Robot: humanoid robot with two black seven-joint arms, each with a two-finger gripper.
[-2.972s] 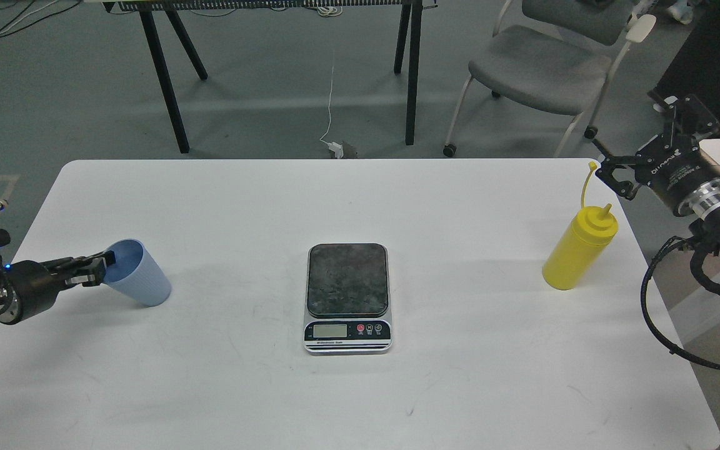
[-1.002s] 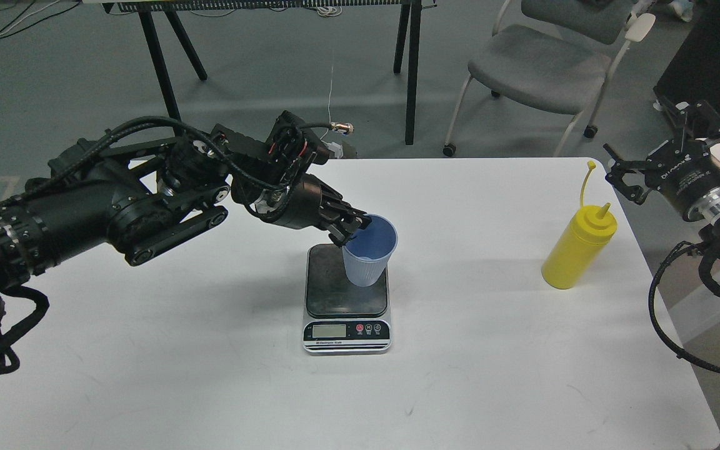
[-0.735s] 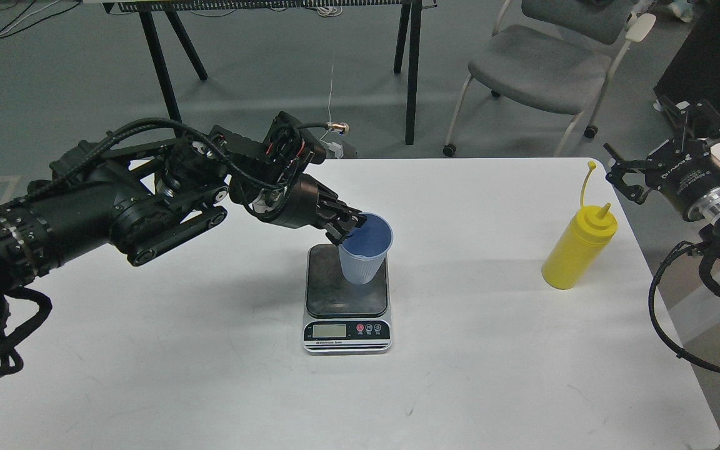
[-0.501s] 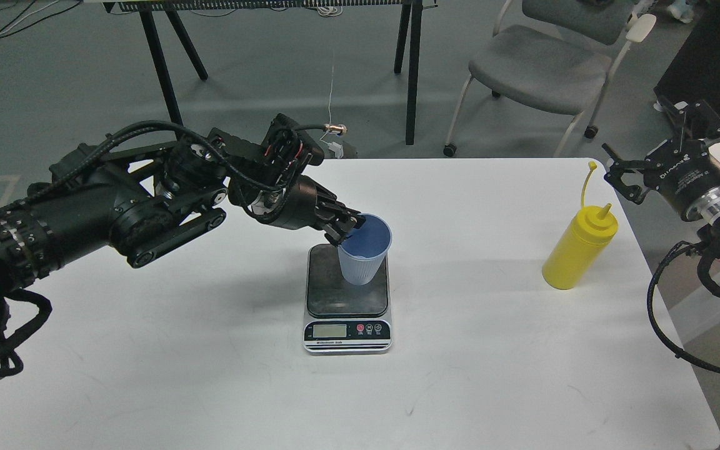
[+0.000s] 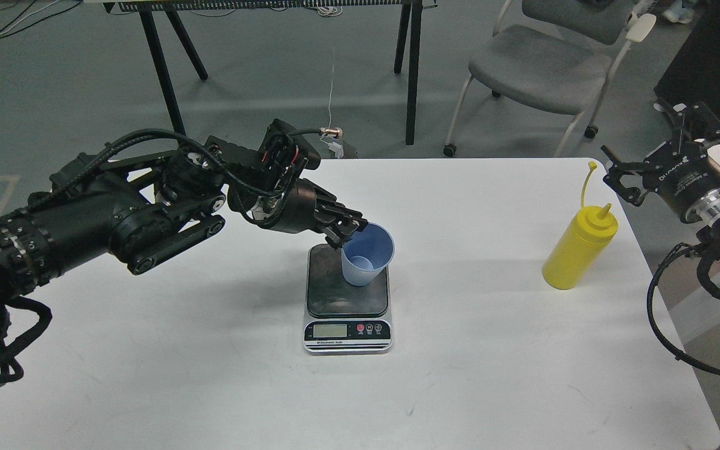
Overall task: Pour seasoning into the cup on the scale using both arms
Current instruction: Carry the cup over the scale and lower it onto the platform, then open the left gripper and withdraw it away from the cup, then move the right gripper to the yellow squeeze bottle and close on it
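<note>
The light-blue ribbed cup (image 5: 367,255) stands roughly upright on the right part of the scale's dark plate (image 5: 335,290); I cannot tell whether its base touches the plate. My left gripper (image 5: 344,236) is shut on the cup's left rim. The scale's silver panel with LCD (image 5: 330,330) faces me. The yellow squeeze bottle (image 5: 579,249) stands upright near the table's right edge, its cap strap sticking up. My right gripper (image 5: 624,176) is open and empty, just above and right of the bottle's nozzle, apart from it.
The white table (image 5: 210,375) carries only the scale and bottle. A grey chair (image 5: 541,62) and black table legs (image 5: 163,75) stand on the floor beyond the far edge. Black cables hang from my right arm past the table's right edge.
Three seconds ago the cup was at the table's left; my left arm carried it over the scale. In the last second the cup dropped lower and stands straighter. The right gripper barely moved.
</note>
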